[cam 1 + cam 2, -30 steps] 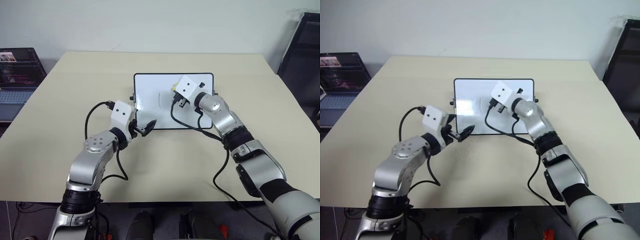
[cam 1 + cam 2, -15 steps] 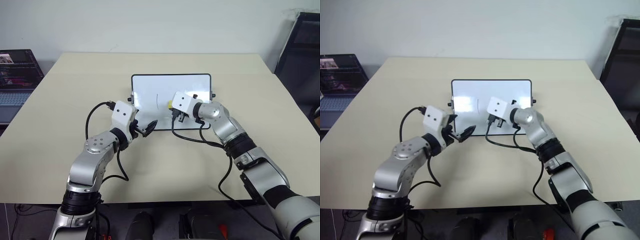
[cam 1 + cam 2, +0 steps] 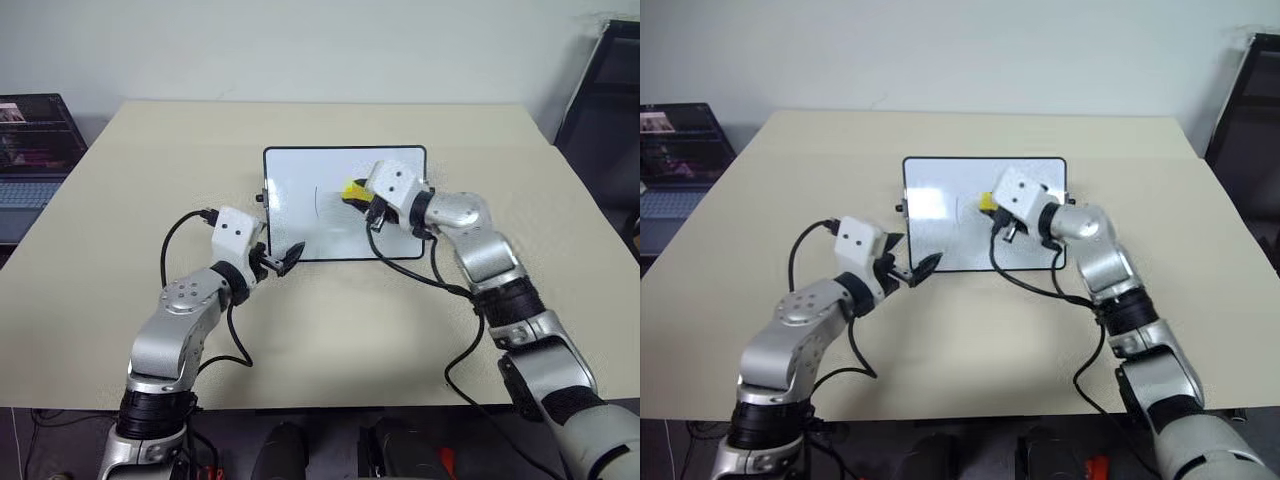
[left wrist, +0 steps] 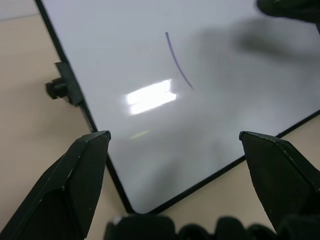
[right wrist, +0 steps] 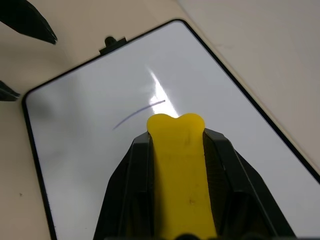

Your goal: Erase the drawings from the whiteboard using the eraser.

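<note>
Clamping the eraser [image 5: 181,170] between them, my right jaws [image 3: 362,199] are shut tight on the yellow block, whose rounded end pokes out past the black fingertips. Just beyond that tip I see one thin curved stroke of the drawings [image 5: 138,113] on the whiteboard [image 3: 300,175]; whether the eraser touches the board or hangs just above it I cannot tell. The right jaws sit over the middle of the board, pointing toward its left half, with a black cable looping from the wrist down over the board's near edge.

My left jaws [image 3: 280,261] stand wide apart, holding nothing. They sit at the near left corner of the whiteboard, and between their two black fingers [image 4: 75,175] I look across the glossy surface to the same curved stroke [image 4: 178,60], well beyond the tips. A small black knob [image 4: 59,89] on the board's short side lies just outside the left-hand finger.

Outward from both jaws, the whiteboard lies flat on the pale desk [image 3: 330,330], toward its far middle. Off the desk's left edge I see a laptop [image 3: 30,140], and off the right edge a large dark panel [image 3: 610,100].
</note>
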